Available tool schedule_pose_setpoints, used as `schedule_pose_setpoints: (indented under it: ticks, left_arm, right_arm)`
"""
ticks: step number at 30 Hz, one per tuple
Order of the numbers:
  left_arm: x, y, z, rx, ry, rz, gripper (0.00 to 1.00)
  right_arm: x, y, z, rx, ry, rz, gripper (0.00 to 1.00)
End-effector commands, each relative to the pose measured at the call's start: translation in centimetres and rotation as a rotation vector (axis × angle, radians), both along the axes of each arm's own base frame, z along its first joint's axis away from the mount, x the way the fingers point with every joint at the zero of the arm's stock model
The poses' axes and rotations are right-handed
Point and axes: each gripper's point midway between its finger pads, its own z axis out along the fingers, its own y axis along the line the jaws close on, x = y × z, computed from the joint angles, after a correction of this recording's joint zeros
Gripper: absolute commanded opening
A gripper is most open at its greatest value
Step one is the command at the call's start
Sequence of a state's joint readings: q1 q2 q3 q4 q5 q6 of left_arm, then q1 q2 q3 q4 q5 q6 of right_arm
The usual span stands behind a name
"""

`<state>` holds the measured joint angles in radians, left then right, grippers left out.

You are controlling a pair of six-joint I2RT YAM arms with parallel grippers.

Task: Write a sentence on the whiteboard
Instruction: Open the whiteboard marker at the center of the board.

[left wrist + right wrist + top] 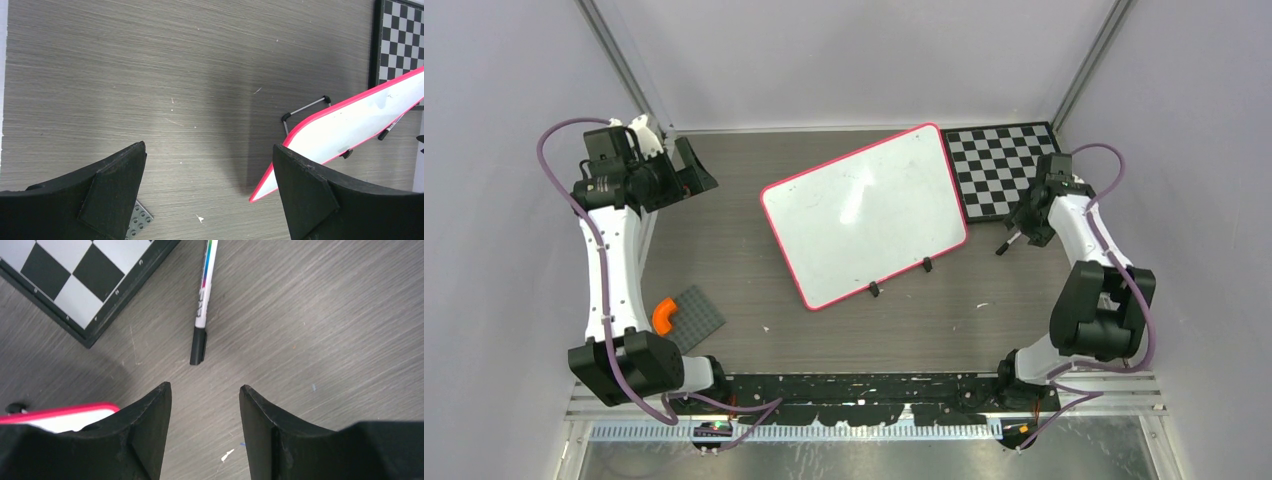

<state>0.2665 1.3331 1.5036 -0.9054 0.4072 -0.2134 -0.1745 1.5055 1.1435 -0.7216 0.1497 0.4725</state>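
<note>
Hovering near the far-right corner of the bench [724,250], right claw [205,387] is released: jaws apart, nothing between them. Marker [202,305] lies flat on the bench just ahead of the fingertips, black cap end toward the claw, not touching it, barrel just beside the checkerboard mat [1004,165]. Mat fills the far-right corner.

Left claw [209,150] sits up at the far-left corner, also released, jaws wide and empty, bare bench below it.

Whiteboard [864,215] is mid-bench toward the far edge, skewed to the bench edges, far-right corner overlapping the mat. It is propped at a tilt, with two black clip feet [874,290] on its near rim. Surface is plain white with faint grey smudges.

Grey studded plate [692,318] and orange piece [662,315] lie touching near the left edge, well apart from the board.
</note>
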Motion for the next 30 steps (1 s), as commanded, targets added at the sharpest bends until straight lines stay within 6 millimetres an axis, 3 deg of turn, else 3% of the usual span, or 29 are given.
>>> schedule_pose_setpoints:
  ticks: [1,11,19,24,27,30]
  left_arm:
    - [0.3,0.3,1.2,0.024,-0.042,0.012,1.0]
    - [0.1,0.8,1.2,0.057,-0.028,0.021,1.0]
    - [-0.4,1.1,0.8,0.08,-0.011,0.031,1.0]
    - [-0.5,1.5,0.7,0.098,0.004,0.038,1.0]
    - [-0.6,1.5,0.7,0.1,0.009,0.036,1.0]
    - [-0.5,1.6,0.8,0.104,0.015,0.033,1.0]
  right_arm:
    - [3.1,-1.6,1.6,-0.038,-0.067,-0.06,0.57]
    - [4.7,-3.6,-1.9,-0.079,0.044,-0.14,0.51]
    - [5.5,-4.0,-5.1,-0.062,0.113,-0.145,0.47]
    - [5.0,-3.9,-7.2,-0.037,0.163,-0.148,0.43]
    - [4.6,-3.4,-8.3,-0.003,0.185,-0.153,0.32]
    - [3.9,-3.1,-9.1,0.021,0.208,-0.173,0.29]
